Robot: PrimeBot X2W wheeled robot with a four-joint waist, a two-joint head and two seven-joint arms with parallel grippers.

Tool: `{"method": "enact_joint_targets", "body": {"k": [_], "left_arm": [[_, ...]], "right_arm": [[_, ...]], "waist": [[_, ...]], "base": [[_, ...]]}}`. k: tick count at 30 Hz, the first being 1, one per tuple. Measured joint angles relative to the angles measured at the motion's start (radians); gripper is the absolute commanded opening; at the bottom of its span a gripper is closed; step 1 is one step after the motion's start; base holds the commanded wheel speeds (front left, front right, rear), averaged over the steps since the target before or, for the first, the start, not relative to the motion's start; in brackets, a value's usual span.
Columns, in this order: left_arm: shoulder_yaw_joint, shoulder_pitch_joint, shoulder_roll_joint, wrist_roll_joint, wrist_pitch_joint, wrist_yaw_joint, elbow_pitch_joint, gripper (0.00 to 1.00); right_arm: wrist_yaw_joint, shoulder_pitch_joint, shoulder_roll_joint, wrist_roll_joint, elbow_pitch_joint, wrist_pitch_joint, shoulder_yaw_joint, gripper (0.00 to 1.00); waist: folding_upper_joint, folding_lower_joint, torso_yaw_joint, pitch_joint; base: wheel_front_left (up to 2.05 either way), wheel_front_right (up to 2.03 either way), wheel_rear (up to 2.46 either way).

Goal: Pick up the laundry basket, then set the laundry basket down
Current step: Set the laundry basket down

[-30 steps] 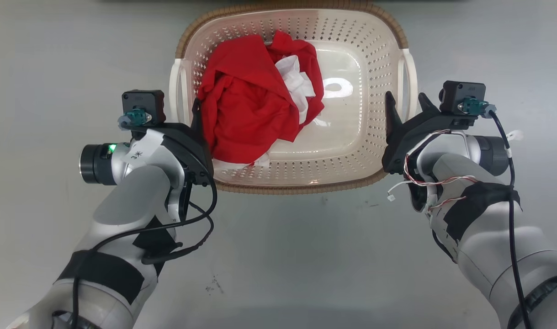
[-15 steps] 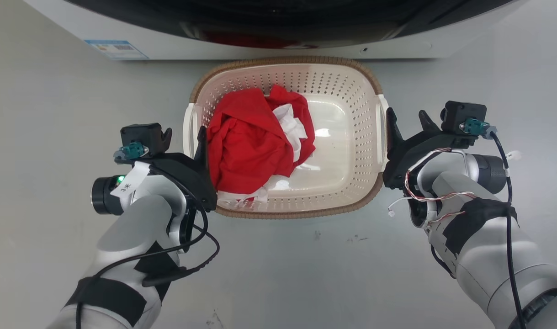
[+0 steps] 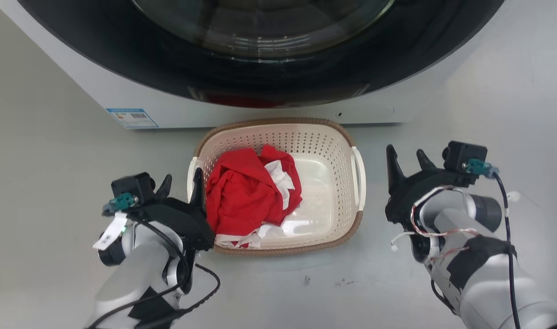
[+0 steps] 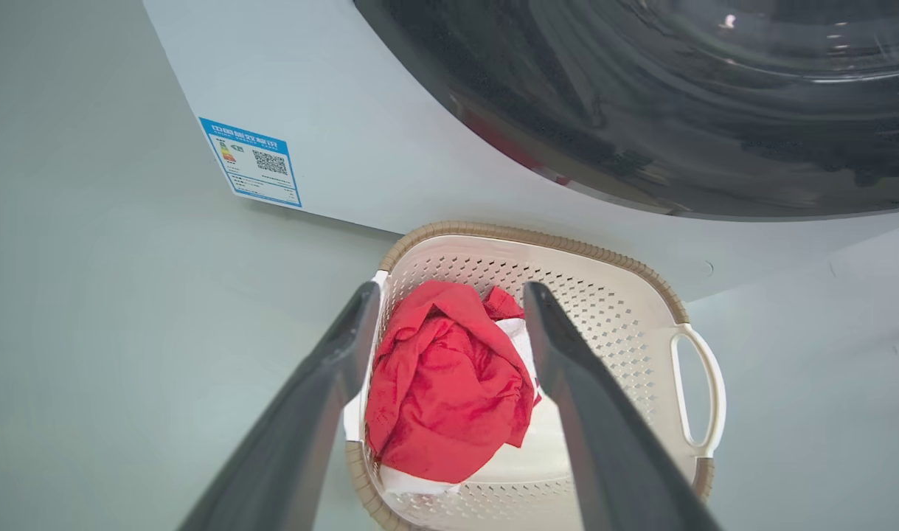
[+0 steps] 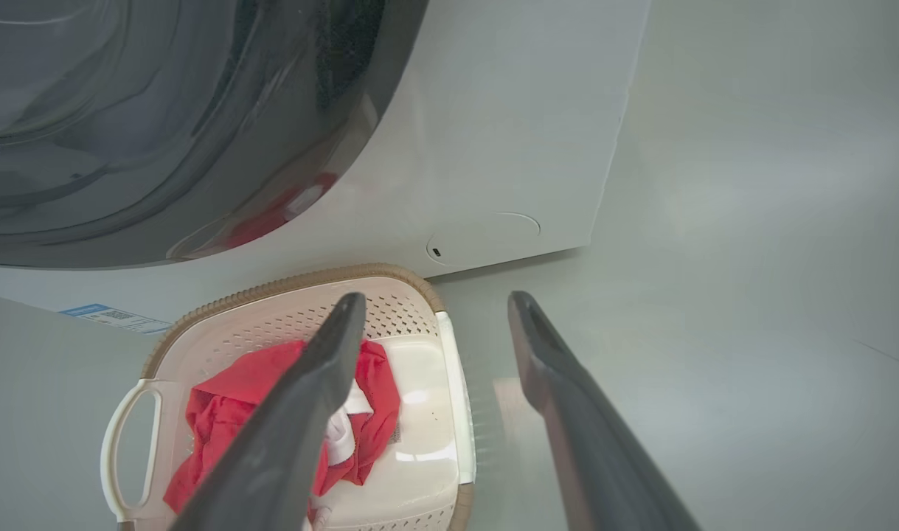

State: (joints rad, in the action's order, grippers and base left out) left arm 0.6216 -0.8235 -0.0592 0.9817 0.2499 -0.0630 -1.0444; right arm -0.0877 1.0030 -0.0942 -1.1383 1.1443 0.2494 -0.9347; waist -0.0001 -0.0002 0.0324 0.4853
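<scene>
1. The laundry basket (image 3: 305, 139) sits upright on the floor (image 3: 54, 183). Its far rim is right up against the bottom edge of the washing machine (image 3: 214, 107), centred under the dark door (image 3: 278, 68).
2. Inside it, a crumpled red garment (image 3: 241, 196) fills the left half with a white cloth (image 3: 278, 176) tucked into it. The right half of the base is bare.
3. Your left gripper (image 3: 182, 176) is at the basket's left handle (image 3: 191, 180), jaws spread wide, nothing held. In the left wrist view the left gripper (image 4: 450, 289) straddles that side: one finger lines up over the left rim, the other over the red garment (image 4: 449, 383). Can't tell whether either finger touches the basket.
4. Your right gripper (image 3: 405, 151) is just beside the right handle (image 3: 358, 178), jaws wide, empty. The head view shows a strip of floor between it and the basket, so no contact. In the right wrist view the right gripper (image 5: 436, 297) has one finger lined up over the basket interior and one over bare floor.
5. A blue-bordered label (image 3: 132, 118) sits on the machine's lower left front.
</scene>
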Motion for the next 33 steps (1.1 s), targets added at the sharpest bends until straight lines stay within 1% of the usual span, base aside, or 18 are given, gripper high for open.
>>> {"method": "enact_joint_targets", "body": {"k": [4,7,13,15,18,19,24,27,33], "left_arm": [[-0.037,0.086,-0.009,-0.021,0.000,-0.009,0.060,1.00],[-0.064,0.153,-0.021,-0.059,0.000,-0.026,0.108,1.00],[-0.114,0.286,-0.051,-0.128,0.000,-0.036,0.216,1.00],[-0.131,0.332,-0.059,-0.148,0.000,-0.043,0.257,1.00],[-0.157,0.410,-0.068,-0.190,0.000,-0.047,0.318,1.00],[-0.168,0.462,-0.067,-0.207,0.000,-0.052,0.356,1.00],[-0.193,0.577,-0.066,-0.272,0.000,-0.053,0.467,1.00],[-0.215,0.641,-0.067,-0.312,0.000,-0.060,0.534,1.00],[-0.242,0.748,-0.064,-0.374,0.000,-0.060,0.648,1.00]], "right_arm": [[0.000,-0.092,-0.020,0.028,-0.045,0.000,0.023,1.00],[0.000,-0.159,-0.030,0.060,-0.088,0.000,0.041,1.00],[-0.002,-0.295,-0.063,0.126,-0.193,0.000,0.086,1.00],[-0.009,-0.345,-0.069,0.147,-0.234,0.000,0.106,1.00],[-0.015,-0.418,-0.078,0.184,-0.300,0.000,0.132,1.00],[-0.019,-0.468,-0.081,0.211,-0.347,0.000,0.151,1.00],[-0.028,-0.594,-0.102,0.274,-0.470,0.000,0.207,1.00],[-0.036,-0.653,-0.106,0.318,-0.544,0.000,0.239,1.00],[-0.037,-0.761,-0.108,0.401,-0.687,0.000,0.319,1.00]], "waist": [[0.0000,-0.0001,-0.007,-0.060],[0.0000,-0.0001,-0.011,-0.105],[-0.0001,-0.0002,-0.015,-0.194],[0.0000,-0.0002,-0.017,-0.225],[-0.0001,-0.0001,-0.018,-0.270],[-0.0001,-0.0001,-0.020,-0.300],[-0.0001,-0.0001,-0.022,-0.373],[-0.0002,-0.0001,-0.023,-0.412],[0.0000,0.0000,-0.026,-0.472]], "base": [[0.00,0.00,0.00],[0.00,0.00,0.00],[0.00,0.00,0.00],[0.00,0.00,0.00],[0.00,0.00,0.00],[0.00,0.00,0.00],[0.00,0.00,0.00],[0.00,0.00,0.00],[0.00,0.00,0.00]]}}
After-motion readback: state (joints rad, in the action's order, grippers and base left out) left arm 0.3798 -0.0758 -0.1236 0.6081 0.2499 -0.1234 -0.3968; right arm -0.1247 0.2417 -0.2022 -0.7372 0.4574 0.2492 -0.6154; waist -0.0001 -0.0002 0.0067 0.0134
